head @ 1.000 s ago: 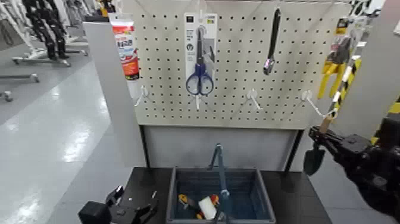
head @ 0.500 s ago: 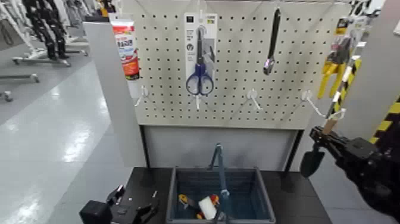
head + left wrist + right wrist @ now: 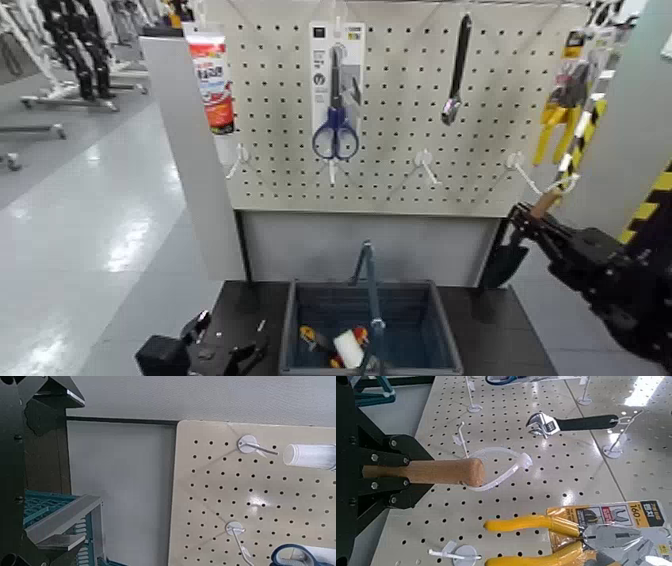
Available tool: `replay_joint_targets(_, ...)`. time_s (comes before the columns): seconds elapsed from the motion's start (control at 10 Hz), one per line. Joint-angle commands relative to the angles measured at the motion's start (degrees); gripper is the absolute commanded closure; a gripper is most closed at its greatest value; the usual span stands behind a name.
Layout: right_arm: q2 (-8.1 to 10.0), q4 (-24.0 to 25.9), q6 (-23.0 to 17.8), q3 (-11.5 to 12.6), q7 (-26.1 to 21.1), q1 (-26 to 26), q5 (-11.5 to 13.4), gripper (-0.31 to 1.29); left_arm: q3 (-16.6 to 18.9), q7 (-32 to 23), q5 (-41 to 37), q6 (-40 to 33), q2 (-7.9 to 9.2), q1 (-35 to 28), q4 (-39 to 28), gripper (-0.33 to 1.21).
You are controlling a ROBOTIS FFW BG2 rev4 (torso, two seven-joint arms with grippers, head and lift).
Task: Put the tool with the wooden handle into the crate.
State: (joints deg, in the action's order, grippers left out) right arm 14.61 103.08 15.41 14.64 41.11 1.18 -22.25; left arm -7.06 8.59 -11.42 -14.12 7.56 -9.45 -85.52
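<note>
The trowel (image 3: 503, 262) hangs in the air to the right of the pegboard's lower edge, dark blade down, tan wooden handle (image 3: 435, 471) up. My right gripper (image 3: 527, 230) is shut on the handle; the right wrist view shows its black fingers (image 3: 376, 495) clamped around it, with a white loop (image 3: 506, 463) at the handle's end. The dark blue-grey crate (image 3: 300, 330) with its blue hoop handle (image 3: 370, 290) sits on the black table below and left of the trowel. My left gripper (image 3: 215, 348) is held open above the table left of the crate.
The pegboard (image 3: 400, 150) holds blue-handled scissors (image 3: 335, 120), a long black tool (image 3: 457, 70), a red-white tube (image 3: 212, 80) and yellow pliers (image 3: 560, 110). The crate holds small items (image 3: 340, 345). A yellow-black striped post (image 3: 650, 200) stands at right.
My right gripper has carried the trowel a little to the left, toward the crate, off the right-hand peg area. The left arm has barely moved.
</note>
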Motion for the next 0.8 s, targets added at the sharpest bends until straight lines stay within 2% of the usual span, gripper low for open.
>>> replay_joint_targets(0.1,-0.99,-2.5,-2.8,-2.8,-1.2,0.4,-3.4,1.08,-0.1,0.1,0.0,0.0,0.00,0.1,0.1,0.11)
replay_joint_targets(0.3,-2.57,-5.2,-4.5,-4.2,-1.2,0.8,-5.3,1.07,0.0,0.1,0.0,0.0,0.00,0.0,0.1,0.11)
replay_joint_targets(0.5,-4.33,-8.5,-6.1,-5.8,-1.3,1.0,-8.3,1.08,0.1,0.1,0.0,-0.1,0.00,0.0,0.1,0.11)
replay_joint_targets(0.8,-5.65,-13.5,-6.9,-10.4,-1.7,1.3,-12.5,1.07,0.2,0.1,-0.1,-0.3,0.00,0.0,0.1,0.11)
